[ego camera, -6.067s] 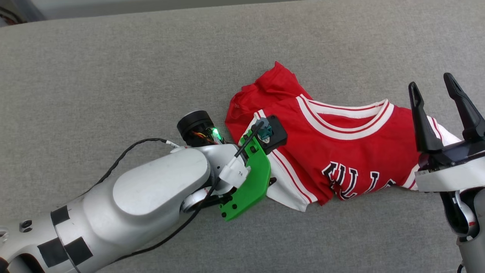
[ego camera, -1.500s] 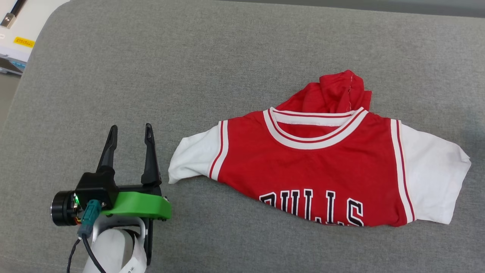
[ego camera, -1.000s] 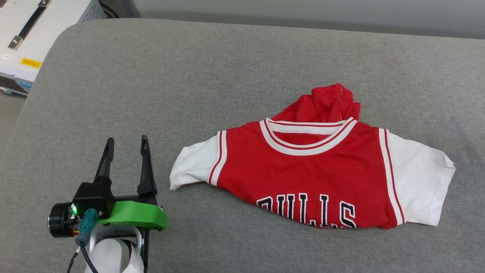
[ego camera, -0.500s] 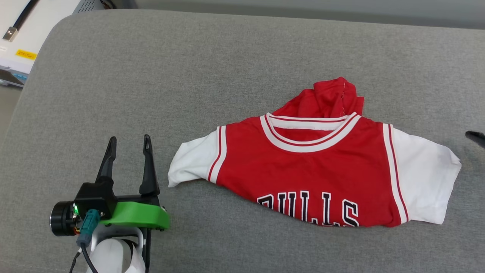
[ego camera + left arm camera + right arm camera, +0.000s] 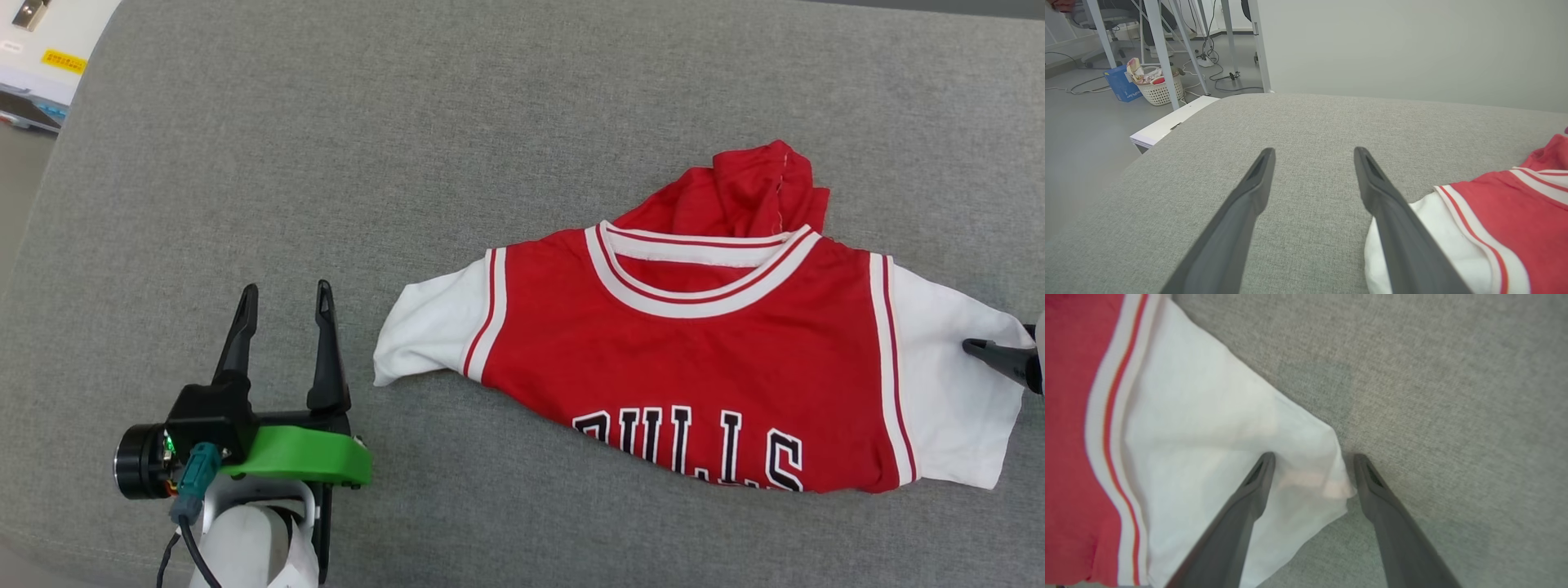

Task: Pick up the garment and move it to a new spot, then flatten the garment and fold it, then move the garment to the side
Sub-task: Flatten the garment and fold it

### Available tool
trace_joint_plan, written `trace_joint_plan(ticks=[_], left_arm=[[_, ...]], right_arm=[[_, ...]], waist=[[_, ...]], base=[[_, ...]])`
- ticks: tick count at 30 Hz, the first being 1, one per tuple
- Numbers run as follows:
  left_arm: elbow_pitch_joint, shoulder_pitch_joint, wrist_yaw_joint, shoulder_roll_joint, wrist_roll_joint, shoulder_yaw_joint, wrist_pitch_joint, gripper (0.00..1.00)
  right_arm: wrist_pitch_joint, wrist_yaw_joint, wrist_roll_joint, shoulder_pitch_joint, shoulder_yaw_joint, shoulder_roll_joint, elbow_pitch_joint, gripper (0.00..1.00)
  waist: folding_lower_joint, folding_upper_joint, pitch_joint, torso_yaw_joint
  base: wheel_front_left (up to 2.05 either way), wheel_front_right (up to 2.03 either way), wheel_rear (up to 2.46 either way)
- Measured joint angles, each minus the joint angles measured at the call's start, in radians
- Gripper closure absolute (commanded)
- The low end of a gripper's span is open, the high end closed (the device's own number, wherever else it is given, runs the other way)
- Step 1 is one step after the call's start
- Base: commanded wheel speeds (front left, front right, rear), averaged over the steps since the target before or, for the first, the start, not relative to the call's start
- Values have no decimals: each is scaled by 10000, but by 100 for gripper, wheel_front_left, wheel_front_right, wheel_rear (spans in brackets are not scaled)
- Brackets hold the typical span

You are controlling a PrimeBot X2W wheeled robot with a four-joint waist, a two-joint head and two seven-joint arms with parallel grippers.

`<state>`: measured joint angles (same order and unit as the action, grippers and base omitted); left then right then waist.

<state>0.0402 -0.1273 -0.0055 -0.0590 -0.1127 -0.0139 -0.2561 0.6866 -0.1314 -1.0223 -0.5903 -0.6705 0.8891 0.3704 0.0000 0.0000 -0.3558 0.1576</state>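
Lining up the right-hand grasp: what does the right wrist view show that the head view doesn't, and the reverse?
Right wrist view: the right gripper, fingers open, straddles the white sleeve corner, one over cloth, one over grey cushion. Head view: the garment with collar and black lettering, and the open left gripper apart from the other sleeve. Shared: that white sleeve, its striped trim, the cushion.

Grey fabric cushion; garment lying rumpled on it
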Motion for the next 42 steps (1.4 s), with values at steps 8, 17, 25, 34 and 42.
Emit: trace_joint_plan(ticks=[8, 17, 25, 34, 42], left_arm=[[96, -25, -31, 15, 27, 107, 0, 0], [165, -31, -167, 33, 104, 142, 0, 0], [209, -33, -169, 36, 104, 136, 0, 0], [449, -223, -383, 29, 144, 201, 0, 0], [941, -1182, -1016, -688, 40, 117, 0, 0]], right_arm=[[-1434, 0, 165, -184, 119, -169, -203, 100], [-2615, 0, 318, -835, 1037, 552, 366, 100], [-2573, 0, 127, -383, 1074, 420, 2445, 100], [-3691, 0, 65, -165, 1106, -502, 3553, 0], [-7584, 0, 1275, -295, 1390, -639, 3076, 0]], waist=[[0, 1, 233, -119], [0, 0, 447, -99], [0, 1, 307, -17], [0, 1, 431, -73], [0, 1, 955, -232]], base=[[0, 0, 0], [0, 0, 0], [0, 0, 0], [0, 0, 0], [0, 0, 0]])
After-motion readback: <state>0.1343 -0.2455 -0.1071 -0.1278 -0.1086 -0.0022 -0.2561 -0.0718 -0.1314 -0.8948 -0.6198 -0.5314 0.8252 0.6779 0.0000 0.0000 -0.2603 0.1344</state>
